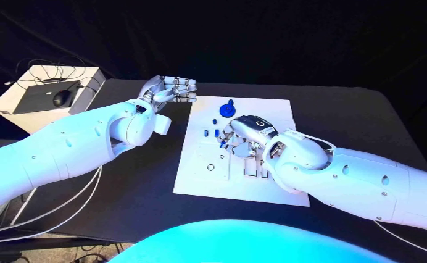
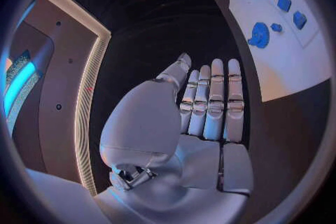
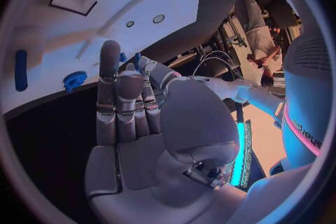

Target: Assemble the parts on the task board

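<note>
L robot hand (image 1: 169, 90) hovers beside board (image 1: 276, 115), fingers straight, empty. R robot hand (image 1: 247, 132) over board ctr; grip cannot be told.

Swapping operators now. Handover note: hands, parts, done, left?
Left robot hand: open, fingers straight and together, off the task board's far-left corner, holding nothing.
Right robot hand: over the board's middle, cannot tell whether it holds anything.
Parts: blue gear at the far edge, small blue pieces left of the right hand.
Done: cannot tell. Left: assembly.
</note>
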{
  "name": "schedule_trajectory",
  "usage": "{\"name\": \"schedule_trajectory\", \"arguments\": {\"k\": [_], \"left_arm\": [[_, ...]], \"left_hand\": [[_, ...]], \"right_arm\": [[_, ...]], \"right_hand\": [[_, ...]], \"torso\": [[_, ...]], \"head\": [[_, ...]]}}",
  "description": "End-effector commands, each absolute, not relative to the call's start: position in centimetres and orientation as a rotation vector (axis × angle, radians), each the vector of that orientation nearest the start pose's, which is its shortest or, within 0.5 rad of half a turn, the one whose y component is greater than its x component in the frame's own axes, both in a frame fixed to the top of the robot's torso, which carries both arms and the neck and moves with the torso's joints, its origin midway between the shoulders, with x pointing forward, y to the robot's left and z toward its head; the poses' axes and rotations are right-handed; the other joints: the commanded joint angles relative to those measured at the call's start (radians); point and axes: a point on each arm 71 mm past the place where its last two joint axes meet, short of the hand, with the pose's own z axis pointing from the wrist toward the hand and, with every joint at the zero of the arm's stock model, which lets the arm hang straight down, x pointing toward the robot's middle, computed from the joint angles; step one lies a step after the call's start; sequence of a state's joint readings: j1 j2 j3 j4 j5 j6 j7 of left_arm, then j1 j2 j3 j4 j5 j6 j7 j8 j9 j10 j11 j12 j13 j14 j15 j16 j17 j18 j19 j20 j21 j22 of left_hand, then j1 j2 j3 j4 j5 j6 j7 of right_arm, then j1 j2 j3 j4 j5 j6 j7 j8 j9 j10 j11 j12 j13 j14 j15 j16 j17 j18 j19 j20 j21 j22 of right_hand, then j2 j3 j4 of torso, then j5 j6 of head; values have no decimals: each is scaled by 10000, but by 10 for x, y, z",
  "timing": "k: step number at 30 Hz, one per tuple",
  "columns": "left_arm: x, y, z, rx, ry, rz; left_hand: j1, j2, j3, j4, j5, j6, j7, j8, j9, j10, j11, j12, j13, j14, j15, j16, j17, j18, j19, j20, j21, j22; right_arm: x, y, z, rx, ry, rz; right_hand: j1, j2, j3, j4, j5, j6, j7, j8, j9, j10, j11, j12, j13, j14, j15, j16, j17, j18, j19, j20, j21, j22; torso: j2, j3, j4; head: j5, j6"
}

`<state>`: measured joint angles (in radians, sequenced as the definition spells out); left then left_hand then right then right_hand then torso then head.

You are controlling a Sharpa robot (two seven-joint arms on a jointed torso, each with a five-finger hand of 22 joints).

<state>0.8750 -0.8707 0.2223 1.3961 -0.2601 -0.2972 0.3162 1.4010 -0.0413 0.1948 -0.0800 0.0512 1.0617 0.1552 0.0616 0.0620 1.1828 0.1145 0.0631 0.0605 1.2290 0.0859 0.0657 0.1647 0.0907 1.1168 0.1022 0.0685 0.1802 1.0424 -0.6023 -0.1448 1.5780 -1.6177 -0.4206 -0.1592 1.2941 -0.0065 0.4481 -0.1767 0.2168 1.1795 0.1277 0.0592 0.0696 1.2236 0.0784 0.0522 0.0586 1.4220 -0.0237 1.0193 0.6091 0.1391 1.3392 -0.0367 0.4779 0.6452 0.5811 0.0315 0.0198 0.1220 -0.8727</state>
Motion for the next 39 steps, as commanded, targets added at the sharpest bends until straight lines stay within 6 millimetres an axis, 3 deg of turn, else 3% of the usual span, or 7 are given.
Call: {"name": "schedule_trajectory", "arguments": {"k": [1,13,39], "left_arm": [[478,268,-253,-11467,14344,-13427],[478,267,-253,-11453,14333,-13450],[477,266,-252,-11437,14342,-13500]], "left_hand": [[-72,-21,18,-20,-7,-23,39,14,3,-65,13,-28,-6,-63,-12,-14,-16,-108,64,9,55,-9],[-66,-16,21,-17,-9,-23,33,15,4,-58,10,-25,-4,-62,-12,-13,-16,-103,70,11,57,-25],[-71,-19,13,0,-8,-20,36,15,4,-54,10,-26,-5,-60,-12,-13,-16,-99,78,18,59,-75]], "right_arm": [[402,-63,-273,-3882,16999,8394],[401,-60,-284,-4206,17400,8158],[402,-58,-296,-4524,17717,7841]], "right_hand": [[149,179,27,-10,14,96,-2,55,7,138,-104,67,10,-6,-55,31,6,208,40,-43,-35,11],[137,178,40,-34,11,103,-4,57,8,149,-107,69,11,-1,-55,40,4,211,53,-43,-72,85],[129,193,43,-69,8,96,-2,55,7,146,-107,68,10,-7,-55,53,-2,212,74,-43,-171,222]], "torso": [[12,11,-4],[5,15,-22],[5,17,-14]], "head": [[98,1],[243,1],[343,1]]}}
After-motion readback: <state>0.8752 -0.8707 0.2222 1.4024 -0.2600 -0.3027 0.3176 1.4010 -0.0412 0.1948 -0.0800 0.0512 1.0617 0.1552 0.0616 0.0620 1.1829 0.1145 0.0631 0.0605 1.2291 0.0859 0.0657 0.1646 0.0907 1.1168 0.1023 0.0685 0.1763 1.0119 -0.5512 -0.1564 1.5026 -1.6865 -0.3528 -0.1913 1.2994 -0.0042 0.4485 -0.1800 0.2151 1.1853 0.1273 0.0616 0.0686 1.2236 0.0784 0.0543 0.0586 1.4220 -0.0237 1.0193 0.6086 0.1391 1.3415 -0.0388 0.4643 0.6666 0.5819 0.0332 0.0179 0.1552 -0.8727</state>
